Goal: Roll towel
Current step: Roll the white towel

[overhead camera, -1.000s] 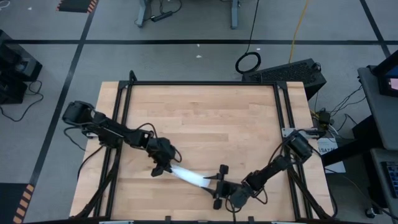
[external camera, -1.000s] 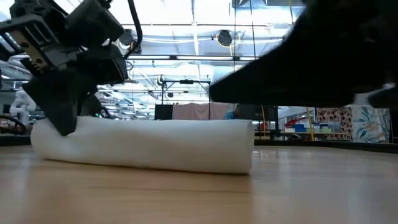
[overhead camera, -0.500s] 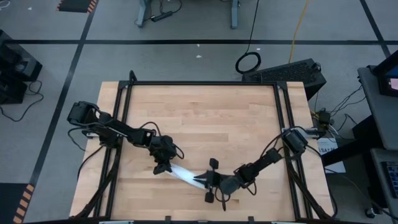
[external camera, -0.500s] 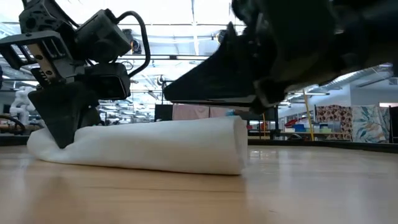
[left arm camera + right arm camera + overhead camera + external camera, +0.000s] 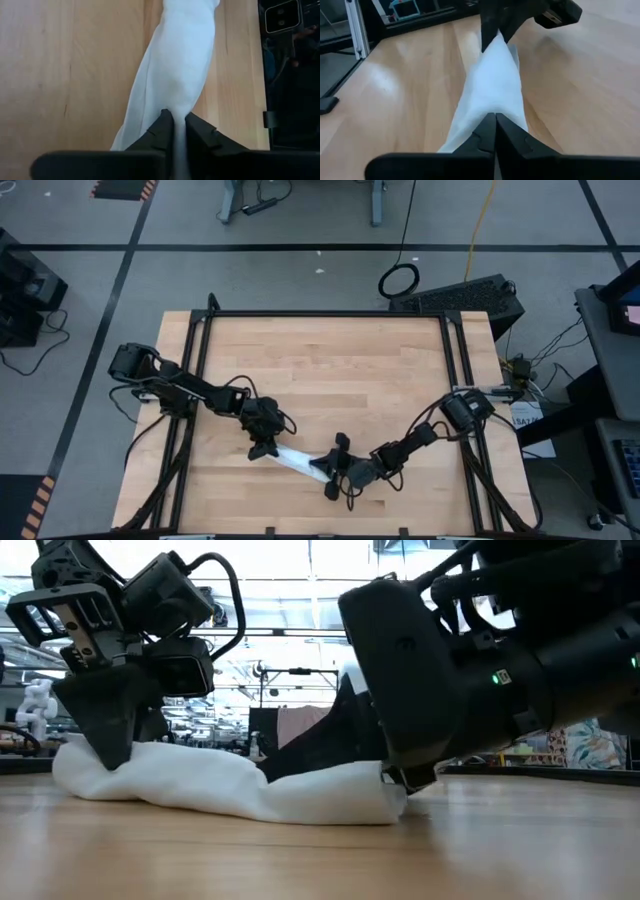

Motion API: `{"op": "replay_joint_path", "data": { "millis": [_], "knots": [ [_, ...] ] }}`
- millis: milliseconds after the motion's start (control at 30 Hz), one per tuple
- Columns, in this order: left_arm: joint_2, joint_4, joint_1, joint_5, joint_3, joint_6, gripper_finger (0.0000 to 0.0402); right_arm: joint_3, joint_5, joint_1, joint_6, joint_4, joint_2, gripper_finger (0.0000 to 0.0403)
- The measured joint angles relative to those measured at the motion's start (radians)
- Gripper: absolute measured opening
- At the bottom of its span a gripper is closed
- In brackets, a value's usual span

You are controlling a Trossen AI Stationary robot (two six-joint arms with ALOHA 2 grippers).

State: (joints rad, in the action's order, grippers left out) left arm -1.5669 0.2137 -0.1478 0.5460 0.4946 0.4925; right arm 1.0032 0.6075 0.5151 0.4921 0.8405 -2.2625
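Both ends of the plain white soft cloth towel (image 5: 300,461), rolled and lying near the front edge of the table, are now pinched: the right gripper (image 5: 331,470), open a second ago, has clamped its end, sagging the roll, while the left gripper (image 5: 263,448) stays clamped. Release by the left gripper is judged imminent over the pale wooden plank tabletop (image 5: 330,370), bordered by a black metal frame (image 5: 325,314) on grey flooring.

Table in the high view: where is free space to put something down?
The far half of the wooden table, behind both arms, is bare. The near strip is crowded: the rolled towel lies between the left gripper and right gripper, each shut on one end.
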Motion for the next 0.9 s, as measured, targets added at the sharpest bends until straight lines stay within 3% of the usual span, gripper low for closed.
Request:
{"op": "replay_joint_path", "data": {
  "millis": [167, 333, 533, 633, 733, 900],
  "knots": [
    [0.0, -0.011, 0.002, 0.022, 0.0, -0.007, 0.0079, 0.001, 0.005, -0.001, 0.016, -0.002, -0.015, 0.0001],
    [0.035, -0.04, 0.025, 0.151, 0.0, -0.042, 0.0115, 0.0, -0.001, -0.001, 0.0, 0.007, -0.017, 0.0001],
    [0.168, -0.248, 0.072, 0.173, 0.0, -0.14, 0.0129, -0.001, -0.004, -0.001, -0.006, 0.01, -0.018, 0.0],
    [0.25, -0.408, 0.076, 0.117, 0.0, -0.218, 0.0129, -0.002, -0.005, 0.0, -0.007, 0.013, -0.019, 0.0],
    [0.333, -0.453, 0.075, 0.024, 0.0, -0.231, 0.013, -0.003, -0.006, 0.002, -0.01, 0.015, -0.019, 0.0],
    [0.446, -0.155, -0.022, -0.118, -0.002, -0.176, 0.013, -0.003, -0.007, 0.003, -0.017, 0.024, -0.02, 0.0]
  ]
}}
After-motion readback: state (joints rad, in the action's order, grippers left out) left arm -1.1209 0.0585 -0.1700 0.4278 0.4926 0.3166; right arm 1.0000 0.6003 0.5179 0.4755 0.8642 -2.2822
